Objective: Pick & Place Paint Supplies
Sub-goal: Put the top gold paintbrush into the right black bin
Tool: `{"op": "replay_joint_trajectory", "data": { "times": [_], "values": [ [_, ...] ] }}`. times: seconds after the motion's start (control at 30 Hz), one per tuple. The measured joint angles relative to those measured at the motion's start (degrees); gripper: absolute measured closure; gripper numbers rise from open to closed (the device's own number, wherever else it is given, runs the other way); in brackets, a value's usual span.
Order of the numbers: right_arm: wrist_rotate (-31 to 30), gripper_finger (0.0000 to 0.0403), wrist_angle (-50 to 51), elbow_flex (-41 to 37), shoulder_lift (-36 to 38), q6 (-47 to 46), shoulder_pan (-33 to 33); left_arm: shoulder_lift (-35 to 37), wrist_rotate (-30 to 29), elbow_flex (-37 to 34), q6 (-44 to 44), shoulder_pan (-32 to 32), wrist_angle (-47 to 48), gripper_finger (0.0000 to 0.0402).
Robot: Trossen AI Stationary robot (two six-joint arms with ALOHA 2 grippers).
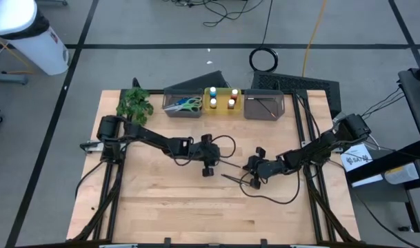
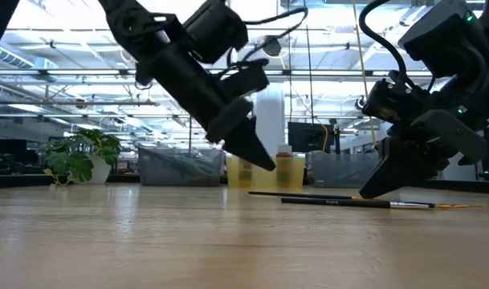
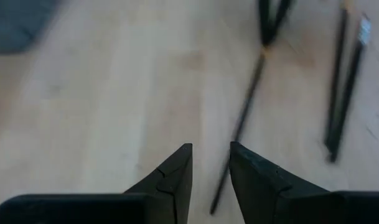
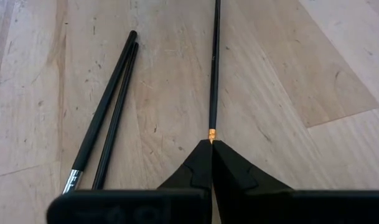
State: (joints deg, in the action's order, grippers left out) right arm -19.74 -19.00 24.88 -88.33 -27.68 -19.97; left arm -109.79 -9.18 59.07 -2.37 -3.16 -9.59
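Three thin dark brushes lie mid-table. My right gripper (image 4: 211, 144) is low over the table (image 2: 371, 191) and shut on one brush (image 4: 214, 74). The other two brushes (image 4: 108, 118) lie side by side next to it. My left gripper (image 3: 211, 155) is open and hangs above the table (image 2: 264, 160), over the free end of the held brush (image 3: 239, 127). At the far edge, the scissors (image 1: 185, 105) lie in a grey bin and the paint bottles (image 1: 223, 98) stand in the yellow bin. My right gripper pinches the thin brush between its two fingertips at one end, beside a small orange band (image 4: 211, 133). The fingers slant down at it and lie along its length. The rest of the brush runs straight away from them, flat on the table (image 2: 308, 194).
A leafy plant (image 1: 135, 103) stands at the far left corner. A second grey bin (image 1: 265, 105) to the right of the yellow bin (image 1: 211, 107) holds a brush. Bare wood (image 1: 168, 207) stretches toward the near edge. Cables trail from both arms.
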Motion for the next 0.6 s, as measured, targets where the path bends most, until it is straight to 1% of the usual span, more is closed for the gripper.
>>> {"op": "replay_joint_trajectory", "data": {
  "times": [0.07, 0.3, 0.43, 0.6],
  "values": [
    [0.04, 0.0403, 0.00, -0.02, 0.00, 0.00, 0.00, -0.34, 3.89, -0.04, -1.11, 0.87, 0.81, 0.0284],
    [0.21, 0.0403, 0.09, -0.09, -0.04, 0.03, 0.00, -0.71, 9.40, -0.04, -3.56, 2.12, 2.35, 0.0284],
    [0.26, 0.0403, 0.13, -0.09, -0.04, 0.06, 0.00, -0.71, 10.19, -0.04, -6.58, 1.91, 2.53, 0.0284],
    [0.29, 0.0403, 0.13, -0.09, -0.07, 0.30, 0.00, -1.46, 10.11, 0.02, -6.54, 2.06, 1.94, 0.0284]
  ]
}}
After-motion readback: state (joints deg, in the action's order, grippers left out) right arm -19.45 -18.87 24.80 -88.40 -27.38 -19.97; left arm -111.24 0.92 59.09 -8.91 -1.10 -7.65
